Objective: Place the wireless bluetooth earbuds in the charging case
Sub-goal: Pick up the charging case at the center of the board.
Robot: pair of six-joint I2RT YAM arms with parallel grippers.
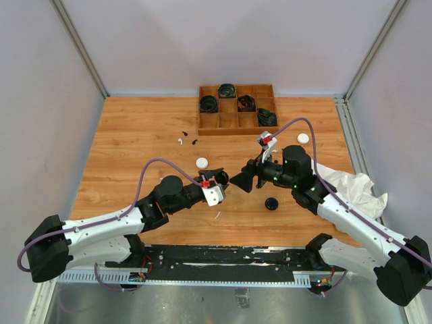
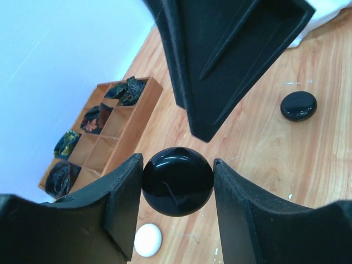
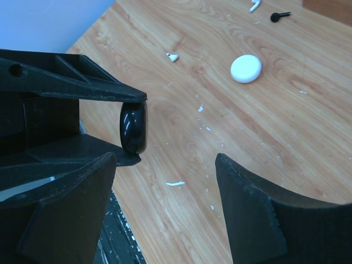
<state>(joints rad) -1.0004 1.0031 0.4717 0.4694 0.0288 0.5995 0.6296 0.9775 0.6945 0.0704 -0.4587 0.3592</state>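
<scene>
My left gripper is shut on a round glossy black charging case and holds it above the table; the case shows edge-on in the right wrist view. My right gripper is open and empty, its tips facing the held case from close by, its fingers just beyond the case. A white earbud and two black earbuds lie on the table near the tray. The white earbud and one black earbud show in the right wrist view.
A second black case lies under the right arm. White cases lie at centre and far right. A wooden compartment tray with dark cloth bundles stands at the back. White crumpled cloth lies at the right.
</scene>
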